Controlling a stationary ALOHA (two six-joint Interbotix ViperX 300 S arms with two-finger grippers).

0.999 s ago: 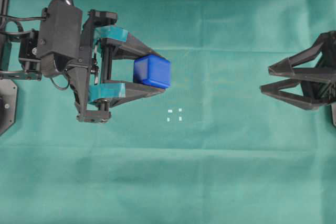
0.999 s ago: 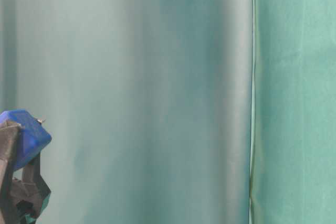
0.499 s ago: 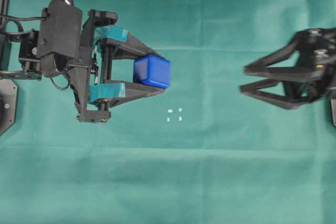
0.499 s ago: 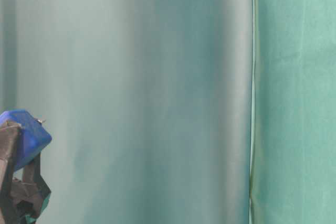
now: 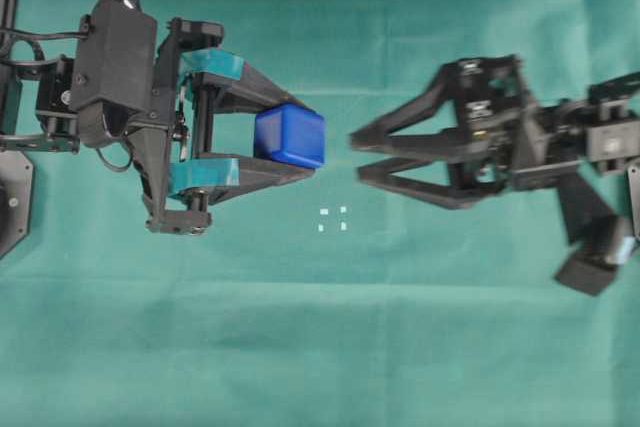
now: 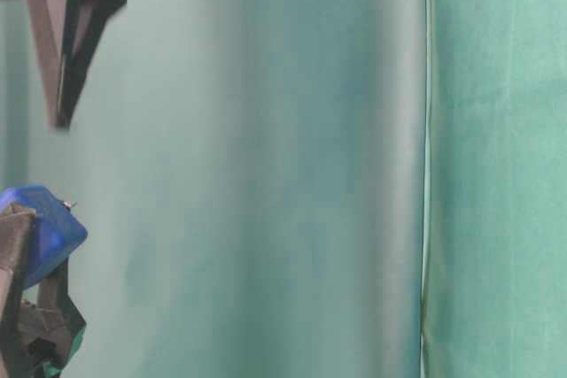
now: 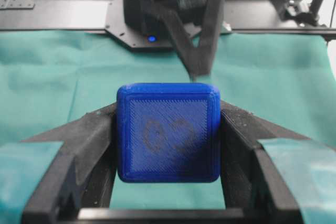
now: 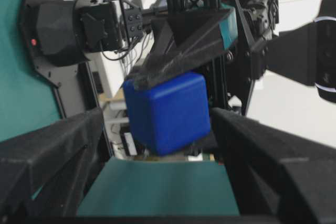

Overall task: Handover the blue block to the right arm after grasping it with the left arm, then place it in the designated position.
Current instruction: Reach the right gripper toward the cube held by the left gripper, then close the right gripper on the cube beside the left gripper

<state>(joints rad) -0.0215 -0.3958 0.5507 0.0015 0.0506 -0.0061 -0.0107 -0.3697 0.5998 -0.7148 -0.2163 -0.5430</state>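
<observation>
At table level — left gripper [image 6: 22,325] cut off, clamps blue block [image 6: 49,227] | right gripper [image 5: 355,155] wide

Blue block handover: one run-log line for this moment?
phase: pre-handover | left pincer: shut on blue block, raised | right pincer: open, short of block | white dot square: bare

Between the small bright blue cube [image 5: 289,135], pinched in your teal-taped left gripper [image 5: 296,140], and the tips of your all-black right gripper [image 5: 354,153] you have only a narrow strip of bare green cloth [image 5: 330,347]. The right jaws stand spread wider than the cube. The four tiny white dots [image 5: 333,219] lie uncovered just below that gap, with open cloth beneath them.
</observation>
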